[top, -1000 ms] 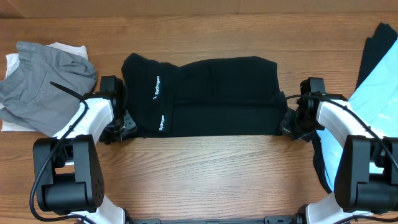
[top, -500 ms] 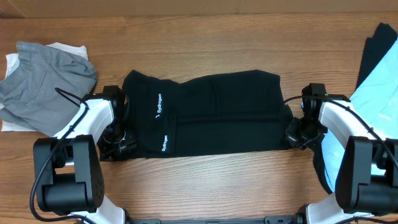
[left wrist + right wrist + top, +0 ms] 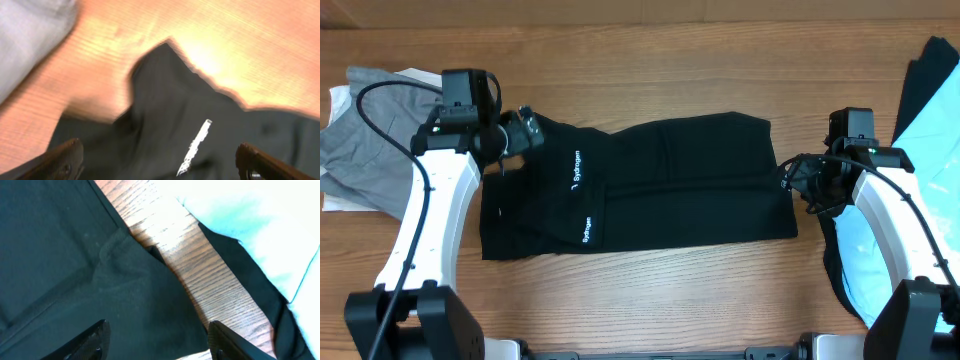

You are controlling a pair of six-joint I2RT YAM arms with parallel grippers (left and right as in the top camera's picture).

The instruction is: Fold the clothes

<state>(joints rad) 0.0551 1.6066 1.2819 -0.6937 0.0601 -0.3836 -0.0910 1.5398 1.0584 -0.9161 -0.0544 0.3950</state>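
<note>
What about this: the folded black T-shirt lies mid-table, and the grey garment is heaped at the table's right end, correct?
No: overhead shows the grey garment heaped at the left end of the table. The folded black T-shirt does lie mid-table.

Light blue garment (image 3: 935,140) cut by right edge.

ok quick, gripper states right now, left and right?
Left gripper: open, holding nothing, over the black T-shirt.
Right gripper: open, holding nothing, over the same shirt's other end.
</note>
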